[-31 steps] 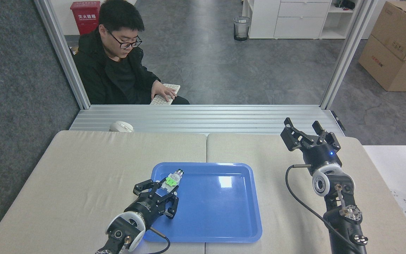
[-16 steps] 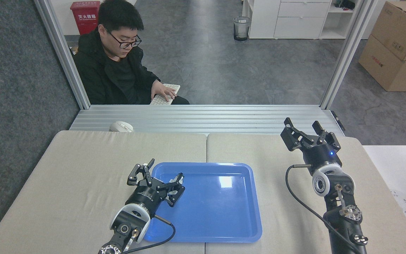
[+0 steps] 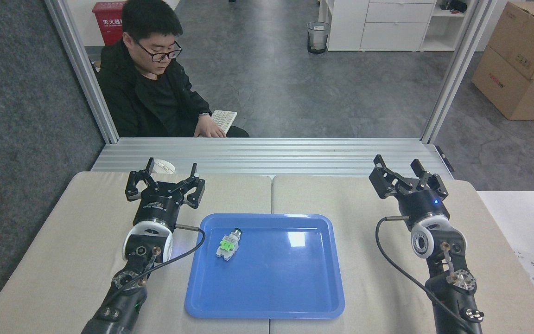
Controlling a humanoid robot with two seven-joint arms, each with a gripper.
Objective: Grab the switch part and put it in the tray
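The switch part (image 3: 228, 244), white-grey with a green middle and a silvery tip, lies in the left part of the blue tray (image 3: 290, 297), tip pointing away from me. My left gripper (image 3: 165, 178) is open and empty, raised over the table behind and to the left of the tray. Over the right half of the table, my right gripper (image 3: 403, 169) is open too, with nothing between its fingers, well clear of the tray.
A white mouse (image 3: 162, 165) sits just behind the left gripper at the table's far edge. A person in black sits beyond the metal ledge (image 3: 267, 155), hand by a keyboard (image 3: 223, 119). Cardboard boxes (image 3: 524, 60) stand far right.
My left gripper let go of the switch part, which now lies in the tray, and then drew back and to the left toward the table's far edge. The right arm held still.
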